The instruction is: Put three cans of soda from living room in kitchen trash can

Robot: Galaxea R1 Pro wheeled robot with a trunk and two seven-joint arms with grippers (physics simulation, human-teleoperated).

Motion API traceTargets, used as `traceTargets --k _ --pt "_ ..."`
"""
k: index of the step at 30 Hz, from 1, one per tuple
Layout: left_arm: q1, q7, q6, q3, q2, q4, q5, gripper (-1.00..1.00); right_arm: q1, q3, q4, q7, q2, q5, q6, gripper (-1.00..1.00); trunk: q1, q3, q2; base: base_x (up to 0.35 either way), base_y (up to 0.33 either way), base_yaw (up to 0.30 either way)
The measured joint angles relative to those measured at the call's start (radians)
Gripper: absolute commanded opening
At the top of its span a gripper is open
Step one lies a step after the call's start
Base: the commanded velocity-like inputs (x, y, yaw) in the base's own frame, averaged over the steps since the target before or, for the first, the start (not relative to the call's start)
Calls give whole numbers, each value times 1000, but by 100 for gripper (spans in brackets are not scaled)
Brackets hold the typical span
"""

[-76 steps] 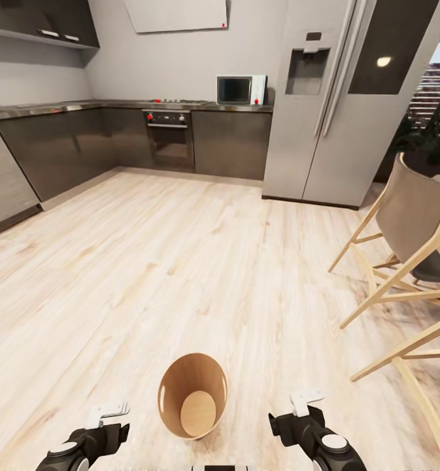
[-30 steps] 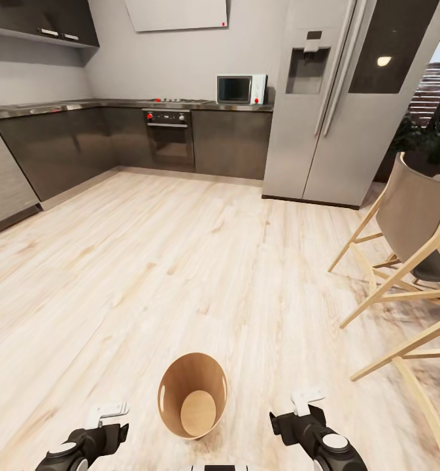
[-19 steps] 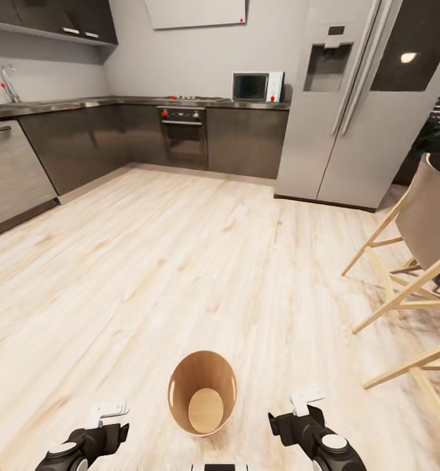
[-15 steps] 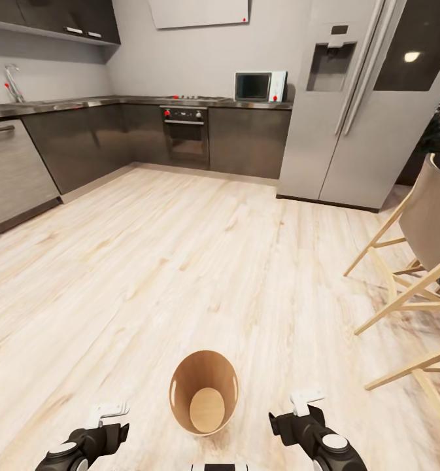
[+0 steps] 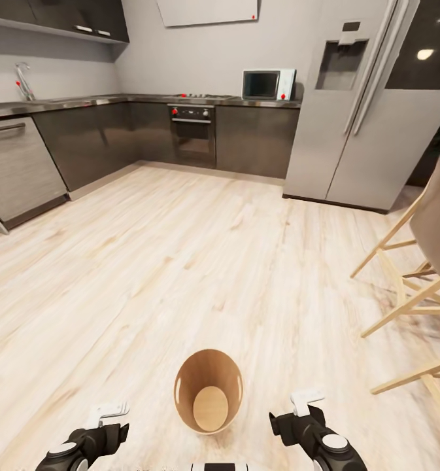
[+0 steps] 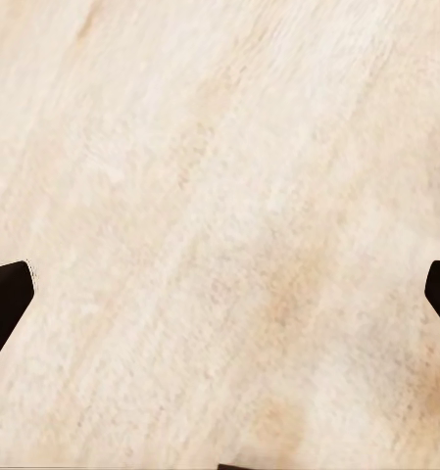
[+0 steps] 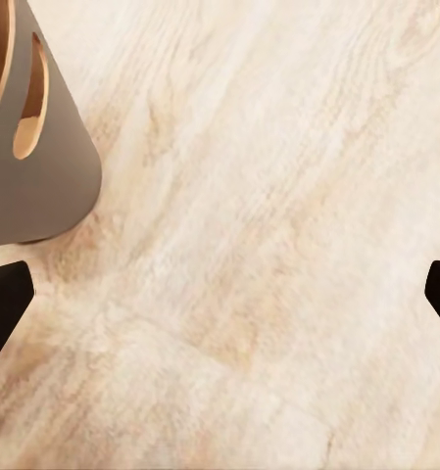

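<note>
A: Grippers first — left gripper [image 6: 220, 294] and right gripper [image 7: 220, 294] both spread wide, nothing between the fingers, low in the head frame.

B: And the tash can [image 5: 208, 391] sits bottom centre between them, upright on the pale floor [image 5: 180, 261], with no soda cans inside that we can see.

A: So we judge we're at the fetching stage; next we'd move the arms to grasp the bin.

B: Right wrist catches the bin's grey outer wall and handle slot; head view gives us the fridge [image 5: 350, 98].
</note>
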Motion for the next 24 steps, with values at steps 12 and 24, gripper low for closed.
traceTargets --k 12,24 --pt "0 0 1 -6 -3 -1 0 100 0 -4 -2 -5 0 0 -3 100 0 -2 0 -14 0 24" --pt "0 3 4 -13 -5 3 0 100 0 -5 -3 -1 0 -2 0 100 0 -2 0 -2 0 0"
